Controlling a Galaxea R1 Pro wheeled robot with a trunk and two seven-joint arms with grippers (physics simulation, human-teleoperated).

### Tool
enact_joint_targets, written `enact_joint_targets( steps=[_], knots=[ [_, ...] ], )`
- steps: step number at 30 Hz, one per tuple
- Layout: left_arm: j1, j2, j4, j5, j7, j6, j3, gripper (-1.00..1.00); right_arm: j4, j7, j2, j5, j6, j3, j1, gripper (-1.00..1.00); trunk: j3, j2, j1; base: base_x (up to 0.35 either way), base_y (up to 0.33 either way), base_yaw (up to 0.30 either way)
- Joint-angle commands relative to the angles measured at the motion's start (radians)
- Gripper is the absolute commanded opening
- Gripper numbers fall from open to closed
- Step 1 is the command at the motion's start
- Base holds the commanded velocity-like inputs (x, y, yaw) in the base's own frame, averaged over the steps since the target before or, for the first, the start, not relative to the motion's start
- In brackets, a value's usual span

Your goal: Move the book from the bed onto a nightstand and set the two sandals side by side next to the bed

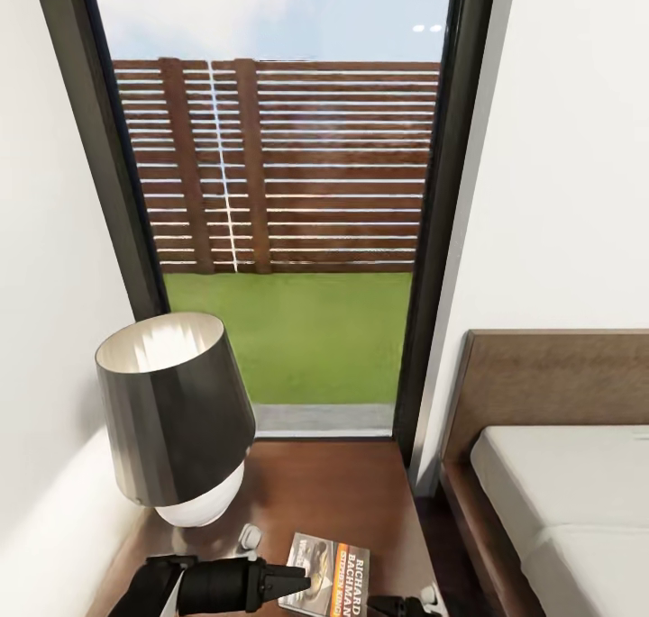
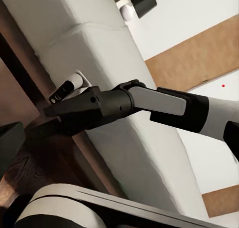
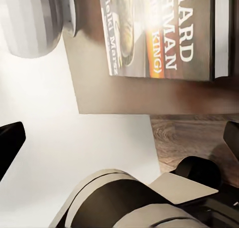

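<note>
The book [image 1: 326, 574] lay flat on the nightstand [image 1: 333, 491], just beyond the right hand [image 3: 119, 138], whose fingers stood spread and empty. A lamp [image 1: 176, 419] stood close beside; a careless withdrawal might knock it.

glossy black tapered forearm [image 1: 230, 585] joined to white and grey arm segments [image 2: 172, 104]
</note>
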Motion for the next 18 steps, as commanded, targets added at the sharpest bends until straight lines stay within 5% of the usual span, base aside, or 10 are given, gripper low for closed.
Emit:
enact_joint_targets(
  steps=[1, 7, 8, 18],
  knots=[
    [0.0, 0.0, 0.0, 0.0, -0.003, 0.011, 0.0, 1.0, 0.005, -0.001, -0.001, -0.01, 0.0, 0.007, -0.001, 1.0, 0.002, 0.007, -0.004, 0.0, 0.0, 0.0],
    [0.0, 0.0, 0.0, 0.0, -0.003, 0.011, 0.0, 1.0, 0.039, -0.001, -0.001, -0.01, -0.034, 0.007, -0.001, 1.0, 0.021, 0.049, -0.027, 0.0, 0.0, 0.0],
    [0.0, 0.0, 0.0, 0.0, -0.003, 0.011, 0.0, 1.0, 0.078, -0.001, -0.001, -0.01, -0.607, 0.007, 0.0, 1.0, 0.024, 0.056, -0.031, 0.0, 0.0, 0.0],
    [0.0, 0.0, 0.0, 0.0, -0.002, 0.009, 0.0, 1.0, 0.078, -0.001, -0.003, -0.01, -0.607, 0.007, -0.001, 1.0, 0.055, 0.126, -0.069, 0.0, 0.0, 0.0]
  ],
)
